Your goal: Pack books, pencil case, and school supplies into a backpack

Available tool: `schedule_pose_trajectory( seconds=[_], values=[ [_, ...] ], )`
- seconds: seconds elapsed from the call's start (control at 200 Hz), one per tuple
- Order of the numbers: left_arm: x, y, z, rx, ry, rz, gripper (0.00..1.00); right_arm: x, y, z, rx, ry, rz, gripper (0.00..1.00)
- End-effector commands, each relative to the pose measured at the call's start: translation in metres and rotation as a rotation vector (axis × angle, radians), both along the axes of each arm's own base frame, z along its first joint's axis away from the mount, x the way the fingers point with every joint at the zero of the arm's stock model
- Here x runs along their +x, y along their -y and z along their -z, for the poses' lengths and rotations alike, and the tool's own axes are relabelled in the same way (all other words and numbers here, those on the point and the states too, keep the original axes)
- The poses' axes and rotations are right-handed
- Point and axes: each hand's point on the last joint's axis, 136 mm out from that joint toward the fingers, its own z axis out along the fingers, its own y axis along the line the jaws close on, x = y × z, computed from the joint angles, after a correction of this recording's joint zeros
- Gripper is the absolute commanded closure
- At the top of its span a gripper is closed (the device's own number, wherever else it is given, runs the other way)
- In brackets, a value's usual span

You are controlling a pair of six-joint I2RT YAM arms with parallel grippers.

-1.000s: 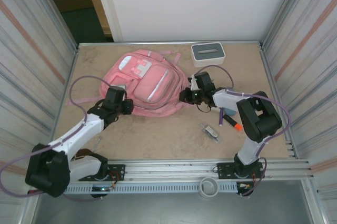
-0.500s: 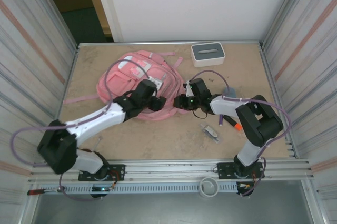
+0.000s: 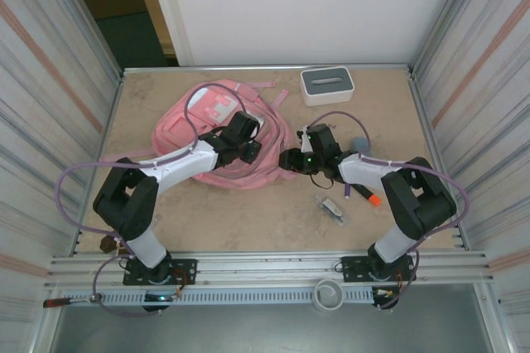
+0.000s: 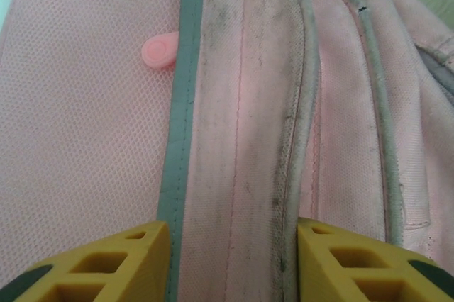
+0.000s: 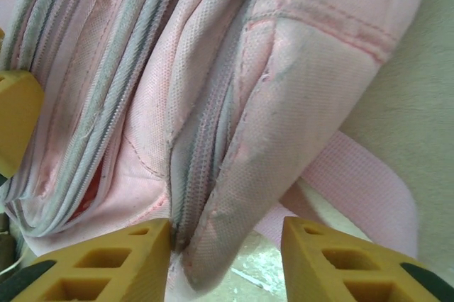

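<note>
The pink backpack (image 3: 207, 133) lies on the table at the middle left. My left gripper (image 3: 251, 147) rests on its right front. In the left wrist view that gripper (image 4: 234, 245) is part open around a raised fold of the backpack (image 4: 241, 103), between a teal zip band and grey piping. My right gripper (image 3: 287, 160) is at the bag's right edge. It (image 5: 227, 245) stands open around a zipped fabric edge (image 5: 213, 196) that leans on one finger. An orange-tipped marker (image 3: 368, 197) and a clear packet (image 3: 333, 207) lie right of the bag. The books and pencil case are hidden.
A white box with a grey slotted top (image 3: 327, 84) stands at the back right. Metal walls close in both sides. A pink strap (image 5: 362, 181) lies on the table under the bag's edge. Bare table stretches in front of the bag.
My left gripper has moved from the bag's lower left edge across to its right front, and the bag has bunched up. My right gripper's jaws have opened around the bag's edge.
</note>
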Motion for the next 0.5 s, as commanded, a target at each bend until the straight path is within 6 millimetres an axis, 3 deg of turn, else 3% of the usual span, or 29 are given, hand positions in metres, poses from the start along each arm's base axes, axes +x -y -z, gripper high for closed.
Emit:
schedule_pose_trajectory(
  seconds=[0.0,0.155,0.341,0.496],
  values=[
    [0.010,-0.001,0.000,0.005,0.005,-0.007,0.49,-0.001,0.016,-0.003,-0.049,0.025,0.018,0.54],
    [0.007,-0.003,0.005,0.021,-0.005,0.004,0.39,0.002,0.031,-0.014,-0.109,0.061,0.042,0.48],
    [0.008,-0.002,0.013,0.047,-0.016,0.018,0.38,0.006,0.053,-0.028,-0.189,0.127,0.099,0.44],
    [0.011,-0.004,0.020,0.075,-0.033,0.001,0.53,0.007,0.065,-0.030,-0.215,0.124,0.134,0.42]
  ],
)
